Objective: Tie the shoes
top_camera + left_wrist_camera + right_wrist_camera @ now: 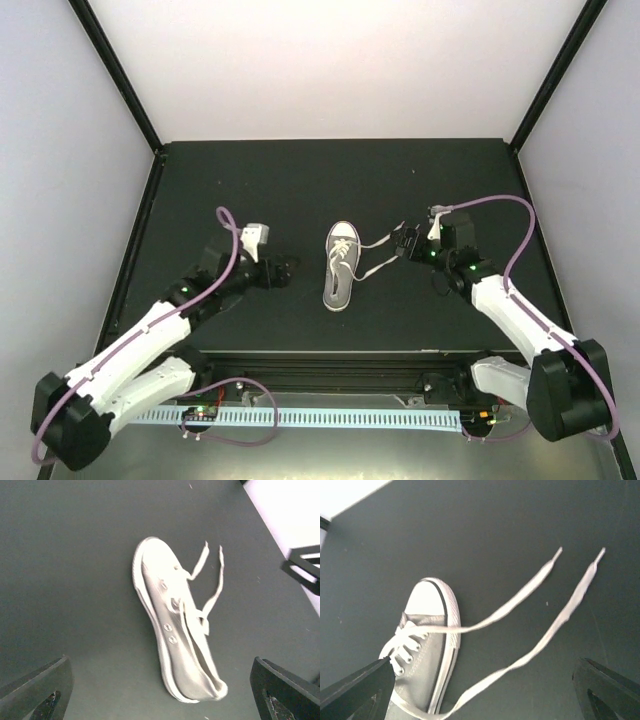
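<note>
Starting on your left: the left gripper point(284, 271) sits low over the black table point(300, 180), pointed at the sneaker, with its jaws spread wide and nothing between them. Its wrist camera shows this best, with both fingers point(37, 692) pushed out to the bottom corners and only bare mat and shoe between them.

The grey sneaker point(340, 266) is in the middle of the table, between the two arms, toe toward the far wall and heel toward you. From the top it looks flat on its sole. The left wrist view shows more of its side, with the two small vent eyelets point(170, 633) near the sole, which the overhead shot doesn't resolve at all.

The laces point(377, 255) are untied, and both loose ends run off to the right across the mat. The right wrist camera is the only view that shows them properly (two long strands, tips lying side by side but apart). It also shows the white toe cap point(427, 599) with its dark stripe.

The right gripper point(406, 243) hovers just beside those lace ends, jaws wide apart and holding nothing, with its fingers point(607, 690) out at the frame corners.

Any brand mark on the shoe is too blurry to read in all three views.
</note>
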`<state>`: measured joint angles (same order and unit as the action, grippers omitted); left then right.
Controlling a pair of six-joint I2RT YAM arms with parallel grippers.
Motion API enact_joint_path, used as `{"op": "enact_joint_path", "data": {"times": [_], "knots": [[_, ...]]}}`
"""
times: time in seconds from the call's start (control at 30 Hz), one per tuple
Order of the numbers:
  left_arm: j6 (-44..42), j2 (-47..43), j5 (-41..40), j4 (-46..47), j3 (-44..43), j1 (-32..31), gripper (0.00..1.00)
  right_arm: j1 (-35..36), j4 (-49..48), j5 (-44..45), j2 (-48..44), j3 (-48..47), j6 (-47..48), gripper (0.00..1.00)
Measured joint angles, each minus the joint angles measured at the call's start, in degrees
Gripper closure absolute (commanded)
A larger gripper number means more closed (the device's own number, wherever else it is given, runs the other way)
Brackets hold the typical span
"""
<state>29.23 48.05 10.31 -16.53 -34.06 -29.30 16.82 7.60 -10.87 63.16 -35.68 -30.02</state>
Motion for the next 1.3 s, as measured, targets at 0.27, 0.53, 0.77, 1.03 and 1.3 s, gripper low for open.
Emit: {"op": "enact_joint_path", "data": {"times": [0.27, 0.53, 0.77, 1.03, 1.3], "knots": [[10.56, 12.9, 0.31, 9.27, 0.87, -9.88, 0.02, -0.2, 1.7, -2.14, 5.18, 0.09, -4.31, 0.15], [14.19, 28.7, 1.99, 15.23, -3.1, -14.38, 0.21, -0.2, 2.8, -3.41, 11.85, -1.53, -3.34, 0.35], [16.85, 35.93, 0.76, 14.84, -6.21, -18.43, 0.34, -0.2, 2.19, -6.19, 14.6, -2.82, -2.91, 0.41], [16.81, 40.3, -4.46, 10.05, -10.51, -22.12, 0.71, 0.44, 1.42, -9.05, 18.86, -6.08, -3.37, 0.38], [16.7, 40.79, -11.69, 5.77, -12.85, -26.32, 0.98, 2.36, 0.13, -9.25, 19.82, -7.69, -5.29, 0.28]]}}
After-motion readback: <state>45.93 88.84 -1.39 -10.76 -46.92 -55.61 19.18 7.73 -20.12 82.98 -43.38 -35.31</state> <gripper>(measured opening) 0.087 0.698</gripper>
